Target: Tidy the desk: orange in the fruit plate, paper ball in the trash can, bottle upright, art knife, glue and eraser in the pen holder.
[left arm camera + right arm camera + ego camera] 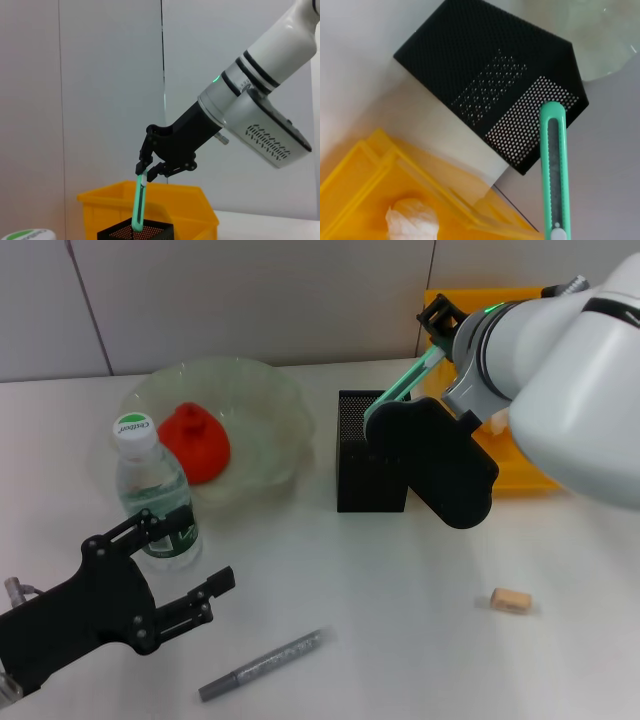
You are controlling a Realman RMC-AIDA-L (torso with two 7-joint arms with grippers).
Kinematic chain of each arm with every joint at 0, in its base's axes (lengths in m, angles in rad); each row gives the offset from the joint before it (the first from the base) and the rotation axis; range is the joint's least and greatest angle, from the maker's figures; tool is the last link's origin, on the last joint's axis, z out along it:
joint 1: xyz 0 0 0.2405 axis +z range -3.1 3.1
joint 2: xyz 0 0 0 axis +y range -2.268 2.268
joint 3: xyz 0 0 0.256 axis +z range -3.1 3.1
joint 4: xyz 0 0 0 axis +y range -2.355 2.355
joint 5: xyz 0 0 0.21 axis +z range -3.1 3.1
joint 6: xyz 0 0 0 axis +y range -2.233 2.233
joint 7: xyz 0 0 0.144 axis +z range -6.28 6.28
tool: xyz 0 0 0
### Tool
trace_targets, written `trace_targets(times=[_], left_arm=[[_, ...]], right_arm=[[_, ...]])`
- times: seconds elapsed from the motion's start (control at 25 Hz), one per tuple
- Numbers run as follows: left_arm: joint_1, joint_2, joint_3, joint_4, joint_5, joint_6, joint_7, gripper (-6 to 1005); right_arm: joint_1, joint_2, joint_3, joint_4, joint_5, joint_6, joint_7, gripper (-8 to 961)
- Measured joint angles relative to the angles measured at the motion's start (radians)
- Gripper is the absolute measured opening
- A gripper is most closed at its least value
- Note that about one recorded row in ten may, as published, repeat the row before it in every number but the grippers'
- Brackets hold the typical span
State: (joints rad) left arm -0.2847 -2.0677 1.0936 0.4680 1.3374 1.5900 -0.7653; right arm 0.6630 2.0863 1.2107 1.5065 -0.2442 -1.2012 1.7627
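Note:
My right gripper (438,328) (148,169) is shut on the top end of a green art knife (404,382) (139,204) (554,170). The knife hangs tilted, with its lower end at the mouth of the black mesh pen holder (370,470) (156,233) (490,85). The orange (195,442) lies in the glass fruit plate (265,410). Beside the plate a bottle (150,490) stands upright. My left gripper (200,548) is open just in front of it. A grey glue stick (262,664) and a tan eraser (510,600) lie on the table. The paper ball (413,221) sits in the yellow trash can (470,302) (365,190).
The white table (340,580) ends at a grey wall behind. The yellow bin stands to the right of the pen holder, and the plate is just to the holder's left. The right arm's bulky wrist (450,465) hangs over the holder's right side.

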Motion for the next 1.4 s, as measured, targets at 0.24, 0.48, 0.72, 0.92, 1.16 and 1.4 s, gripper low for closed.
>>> trace_targets(times=[0.24,0.48,0.72,0.92,1.16,1.4], left_arm=[[0.004,0.000,0.000,-0.001,0.000,0.004,0.000,781],[0.006,0.000,0.000,-0.002,0.000,0.006,0.000,781],[0.010,0.000,0.000,-0.002,0.000,0.007,0.001,781],[0.014,0.000,0.000,-0.002,-0.002,0.007,0.002,781],[0.013,0.000,0.000,-0.002,-0.003,0.007,0.004,781],[0.014,0.000,-0.002,-0.002,-0.003,0.007,0.004,781]], right_arm=[[0.001,0.000,-0.008,-0.010,-0.013,0.003,0.015,185],[0.007,0.000,-0.024,-0.011,-0.016,0.007,0.031,189],[0.013,0.001,-0.035,-0.017,-0.025,0.016,0.047,192],[0.021,0.002,-0.042,-0.020,-0.028,0.019,0.064,194],[0.030,0.003,-0.052,-0.021,-0.040,0.032,0.092,345],[0.036,0.002,-0.031,-0.008,-0.052,0.095,0.184,411]])
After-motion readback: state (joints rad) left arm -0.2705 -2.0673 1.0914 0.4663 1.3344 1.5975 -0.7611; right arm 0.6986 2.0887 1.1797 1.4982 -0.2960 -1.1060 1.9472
